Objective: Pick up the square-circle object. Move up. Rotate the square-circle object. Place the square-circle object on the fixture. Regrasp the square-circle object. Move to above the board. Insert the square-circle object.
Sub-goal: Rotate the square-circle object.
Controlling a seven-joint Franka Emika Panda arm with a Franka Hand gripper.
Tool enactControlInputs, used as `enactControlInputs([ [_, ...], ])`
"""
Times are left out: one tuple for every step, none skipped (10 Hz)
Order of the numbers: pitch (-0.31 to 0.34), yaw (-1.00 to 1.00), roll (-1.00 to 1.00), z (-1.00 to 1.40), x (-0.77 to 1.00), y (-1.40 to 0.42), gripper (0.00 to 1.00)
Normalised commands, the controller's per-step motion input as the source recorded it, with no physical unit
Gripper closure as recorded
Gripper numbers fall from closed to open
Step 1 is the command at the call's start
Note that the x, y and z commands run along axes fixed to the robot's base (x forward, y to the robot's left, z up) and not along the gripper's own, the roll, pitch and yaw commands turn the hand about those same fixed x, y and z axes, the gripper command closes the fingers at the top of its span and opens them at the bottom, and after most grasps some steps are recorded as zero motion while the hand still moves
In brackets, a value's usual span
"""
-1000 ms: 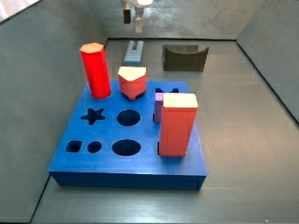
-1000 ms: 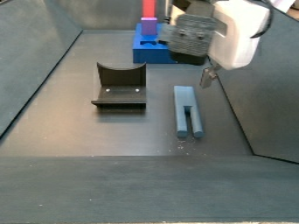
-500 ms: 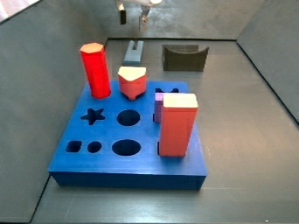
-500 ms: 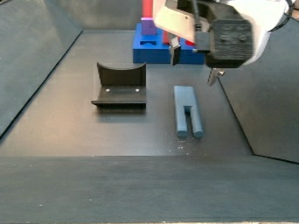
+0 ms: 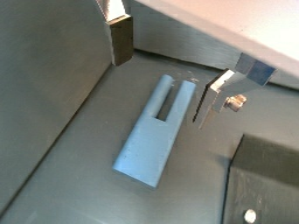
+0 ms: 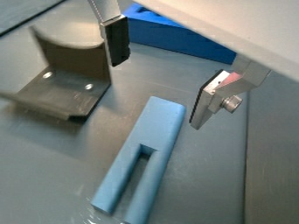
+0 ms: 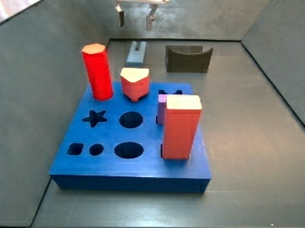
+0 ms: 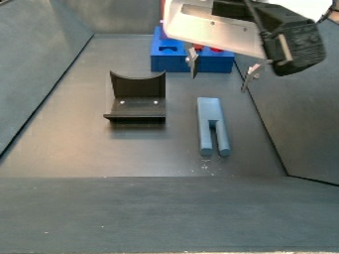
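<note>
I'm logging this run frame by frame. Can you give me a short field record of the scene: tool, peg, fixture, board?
tool: open tool, hovering above the square-circle object, holding nothing
square-circle object: lying flat on the floor, beside the fixture, not touched
fixture: on the floor, nothing resting on it
board: blue slab carrying a red hexagonal column, a red block with pale top and a shorter red peg; star and round holes free
task stage: pick-up not yet done

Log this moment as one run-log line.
phase: pre-grasp | gripper: open, above the square-circle object | square-circle object: flat on floor, untouched | fixture: empty | board: insertion pending
</note>
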Motion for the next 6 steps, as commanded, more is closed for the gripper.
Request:
enactControlInputs([
  [0.017, 1.0, 0.0, -0.03, 0.02, -0.01, 0.0],
  [0.02, 1.0, -0.01, -0.03, 0.02, -0.01, 0.0],
  [0.025, 1.0, -0.01, -0.03, 0.02, -0.01, 0.0],
  [0.026, 0.75, -0.01, -0.03, 0.02, -0.01, 0.0],
  [0.026, 0.52, -0.01, -0.03, 0.02, -0.01, 0.0],
  [0.025, 0.3, -0.01, -0.03, 0.02, -0.01, 0.0],
])
